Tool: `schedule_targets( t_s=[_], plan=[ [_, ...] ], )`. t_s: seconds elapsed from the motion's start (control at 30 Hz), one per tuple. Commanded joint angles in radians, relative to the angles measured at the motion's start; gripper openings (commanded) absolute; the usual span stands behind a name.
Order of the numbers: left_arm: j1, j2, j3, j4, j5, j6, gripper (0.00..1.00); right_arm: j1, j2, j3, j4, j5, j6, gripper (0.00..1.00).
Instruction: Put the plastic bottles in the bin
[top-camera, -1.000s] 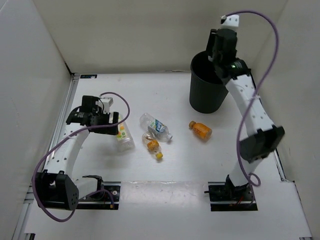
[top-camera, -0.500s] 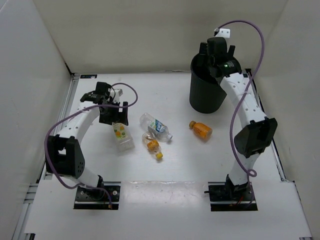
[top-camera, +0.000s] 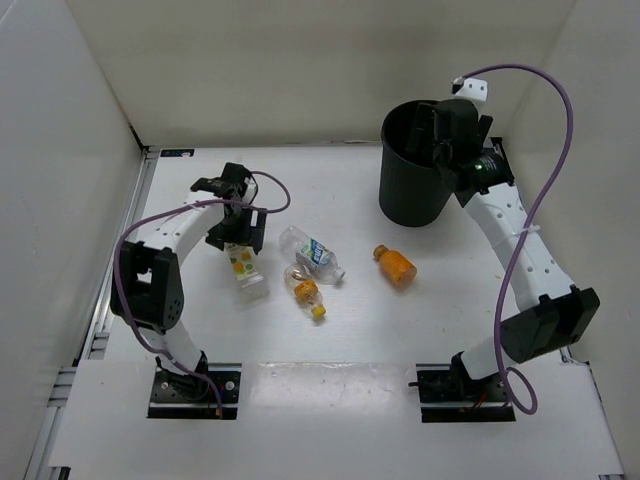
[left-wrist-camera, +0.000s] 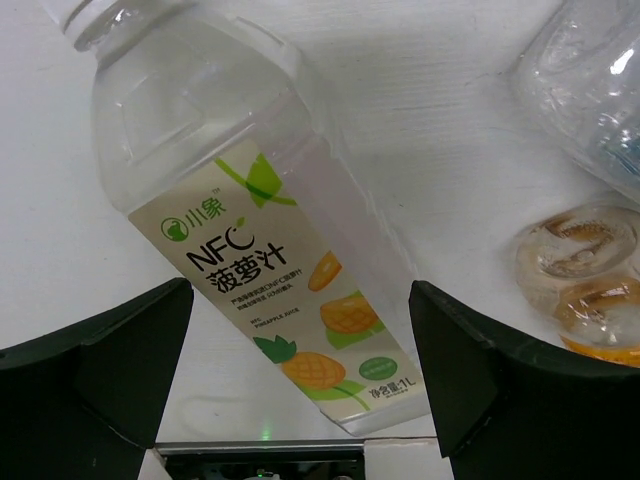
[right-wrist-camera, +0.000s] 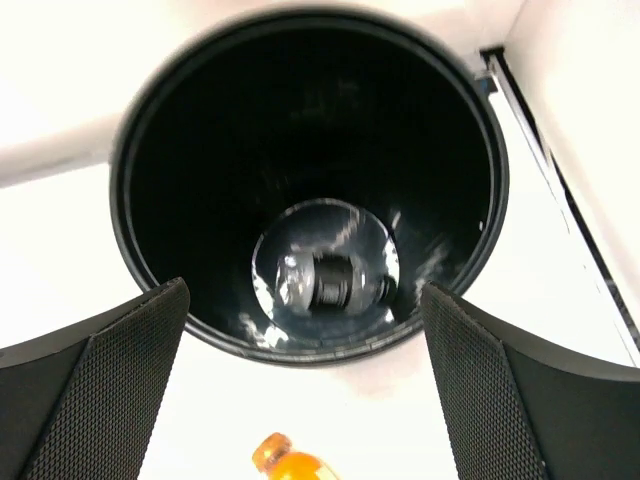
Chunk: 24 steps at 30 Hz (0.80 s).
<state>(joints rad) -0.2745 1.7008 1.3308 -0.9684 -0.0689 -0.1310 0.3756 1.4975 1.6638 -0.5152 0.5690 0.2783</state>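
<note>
At the left side of the table, our left gripper (top-camera: 236, 226) (left-wrist-camera: 300, 355) points down over the pineapple juice bottle (top-camera: 244, 270) (left-wrist-camera: 262, 235). Its fingers (left-wrist-camera: 100, 365) are spread wide, one on each side of the bottle's labelled body. We see no contact and nothing is clamped. The bottle lies flat on the white table (top-camera: 350, 340), with its neck pointing towards the back of the table.

Just to its right lies the clear bottle with the blue-white label (top-camera: 312, 253) (left-wrist-camera: 590, 90). The small clear bottle with the yellow cap (top-camera: 305, 290) (left-wrist-camera: 582, 290) is just in front of that one; we can't tell whether they touch.

At the far right, our right gripper (top-camera: 442, 150) (right-wrist-camera: 305, 375) hangs over the mouth of the black bin (top-camera: 408, 200) (right-wrist-camera: 190, 150). Its fingers (right-wrist-camera: 100, 385) are apart and hold nothing. The bin stands upright. Something clear and shiny lies at the bottom, but we can't tell what it is.

The small orange bottle (top-camera: 396, 264) (right-wrist-camera: 295, 462) lies on its side on the table near the bin's base, outside it and well apart from the other three.
</note>
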Motion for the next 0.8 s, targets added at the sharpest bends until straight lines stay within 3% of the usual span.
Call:
schedule_targets(
  t_s=[0.0, 0.3, 0.47, 0.63, 0.77],
  plan=[
    [-0.002, 0.028, 0.021, 0.005, -0.083, -0.039, 1.00, 0.011, -0.034, -0.044, 0.011, 0.014, 0.032, 0.99],
    [-0.002, 0.007, -0.010, 0.005, -0.216, -0.058, 1.00, 0.020, -0.068, -0.090, 0.001, 0.034, 0.032, 0.99],
    [0.055, 0.007, -0.053, 0.005, -0.096, -0.058, 1.00, 0.020, -0.068, -0.090, 0.001, 0.034, 0.032, 0.99],
    [0.193, 0.007, -0.062, -0.004, 0.041, -0.058, 1.00, 0.020, -0.077, -0.099, 0.001, 0.043, -0.001, 0.99],
    [0.193, 0.028, -0.062, -0.004, 0.095, -0.058, 1.00, 0.020, -0.086, -0.108, 0.001, 0.052, -0.001, 0.99]
  ],
)
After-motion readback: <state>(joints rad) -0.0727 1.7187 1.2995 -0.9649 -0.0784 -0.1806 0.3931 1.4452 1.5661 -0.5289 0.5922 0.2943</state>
